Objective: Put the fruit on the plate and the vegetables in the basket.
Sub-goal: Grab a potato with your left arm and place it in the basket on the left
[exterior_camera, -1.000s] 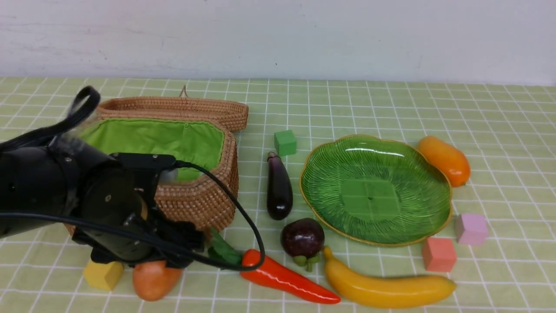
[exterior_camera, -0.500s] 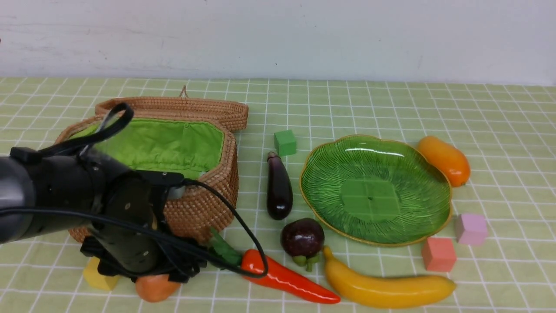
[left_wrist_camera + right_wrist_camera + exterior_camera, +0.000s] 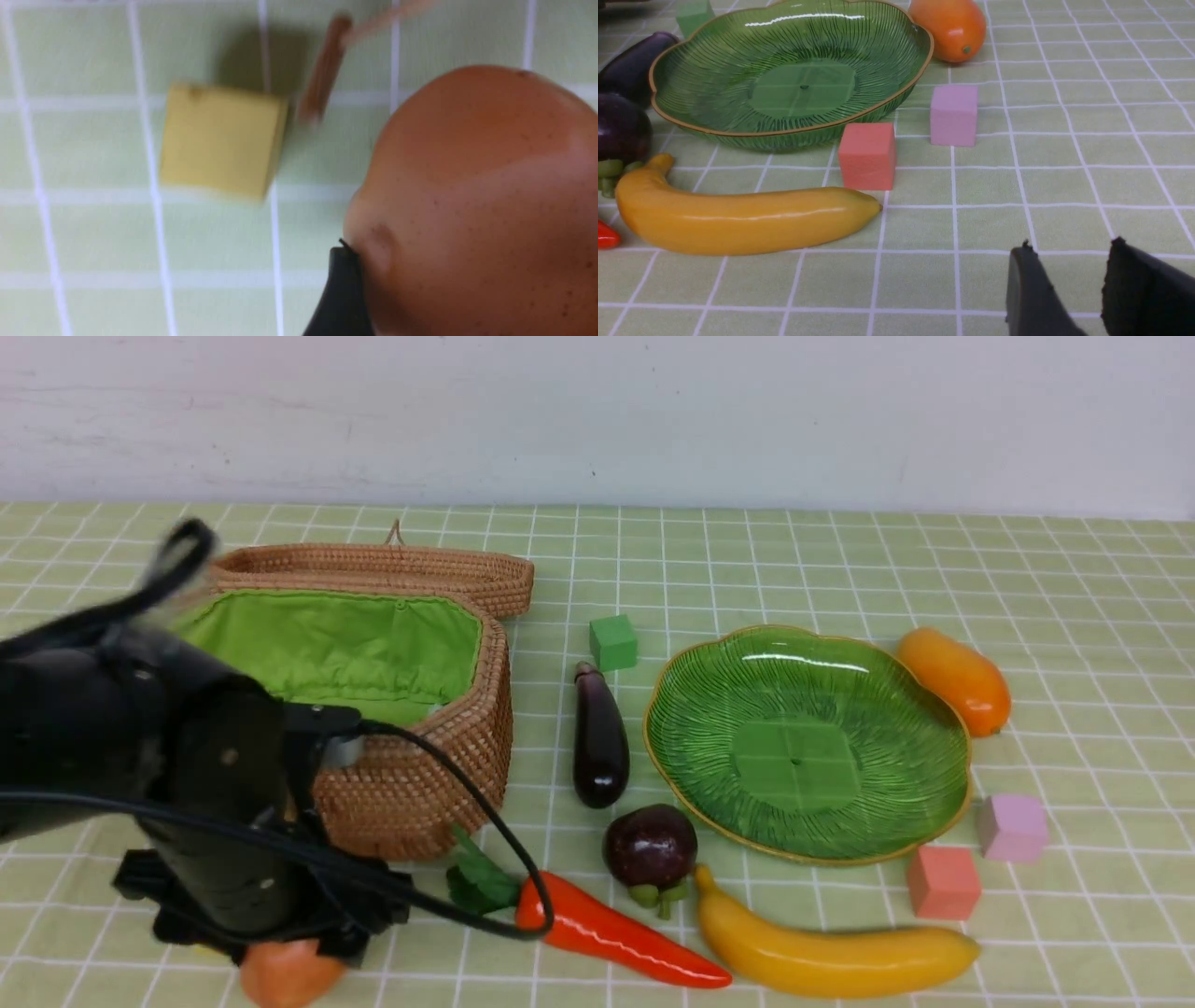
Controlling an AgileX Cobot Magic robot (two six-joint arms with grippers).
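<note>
Near the tabletop's near left corner, my left gripper (image 3: 280, 943) is open wide around the potato (image 3: 278, 978). In the wrist view one finger (image 3: 343, 289) presses its flank. The potato looks hard, smooth and light, and round enough to squirt out, so I'd take hold across its fat middle. The basket (image 3: 420, 784) stands just behind it.

By the near edge lies the pepper (image 3: 616, 933), slim and glossy. I'd pinch it mid-body, not by the leafy top. The eggplant (image 3: 599, 742) lies between the basket and the plate (image 3: 934, 709) and looks equally slick. The mangosteen (image 3: 651, 845) sits just beside the banana (image 3: 831, 957), which I'd grip at its thick middle. The mango (image 3: 957, 679) rests by the plate's far right rim. The plate looks like glass, so I'd set things down gently.

My right gripper (image 3: 1071, 252) hangs empty, jaws parted, toward the near right corner.
</note>
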